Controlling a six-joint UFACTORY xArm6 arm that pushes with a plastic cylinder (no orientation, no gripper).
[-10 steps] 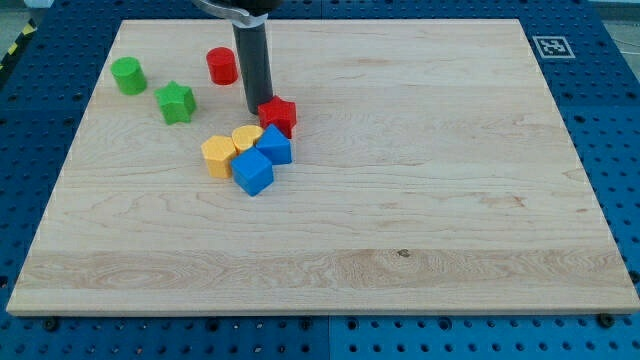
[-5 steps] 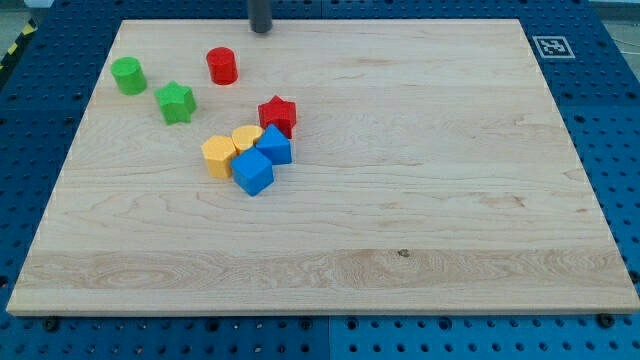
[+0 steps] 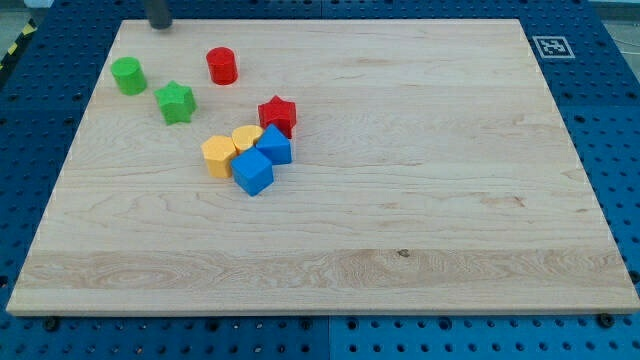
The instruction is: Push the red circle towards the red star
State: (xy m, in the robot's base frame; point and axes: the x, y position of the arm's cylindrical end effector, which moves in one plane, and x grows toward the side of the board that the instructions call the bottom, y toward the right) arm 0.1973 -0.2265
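Only the end of the rod shows: my tip (image 3: pixel 158 26) sits at the table's (image 3: pixel 420 200) top edge, at the view's upper left, touching no block. It lies above the green circle (image 3: pixel 128 75) and up-left of the red circle (image 3: pixel 222 65), apart from both. Red star (image 3: pixel 278 114) lies down-right of the red circle, well apart, touching the cluster of two yellow and two blue blocks. Green star (image 3: pixel 176 102) sits left.

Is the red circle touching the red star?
Apart. The camera view shows bare wood between the red circle and the red star.
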